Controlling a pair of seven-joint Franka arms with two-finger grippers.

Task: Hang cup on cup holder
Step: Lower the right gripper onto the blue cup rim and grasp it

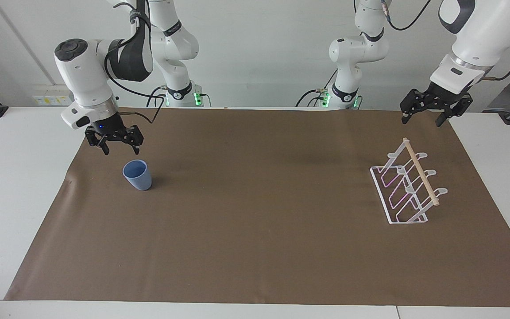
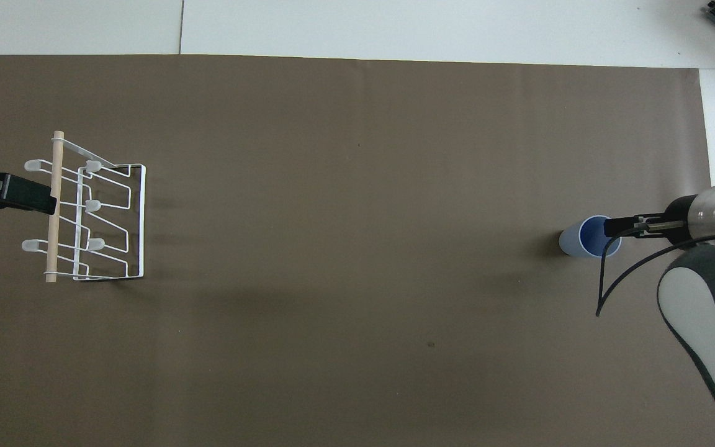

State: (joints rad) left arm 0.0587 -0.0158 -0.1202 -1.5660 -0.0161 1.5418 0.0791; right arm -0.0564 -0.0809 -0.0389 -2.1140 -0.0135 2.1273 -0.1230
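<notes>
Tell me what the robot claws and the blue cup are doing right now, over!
Right claw open, up in the air by the cup, not touching. Left claw open, waiting above the cup holder. Cup upright on the mat, not hung. Nothing between them.

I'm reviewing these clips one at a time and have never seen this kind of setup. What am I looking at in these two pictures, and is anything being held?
Two white robot arms stand at a table covered with a brown mat. One picture faces the robots from across the table; the other looks down from above their end, so the sides appear swapped.

On the mat are a light-blue cup, standing upright toward the right arm's end, and a white wire cup holder toward the left arm's end.

The right gripper hovers open just above the cup without touching it. The left gripper waits, open, raised near the cup holder. Nothing is held.
</notes>
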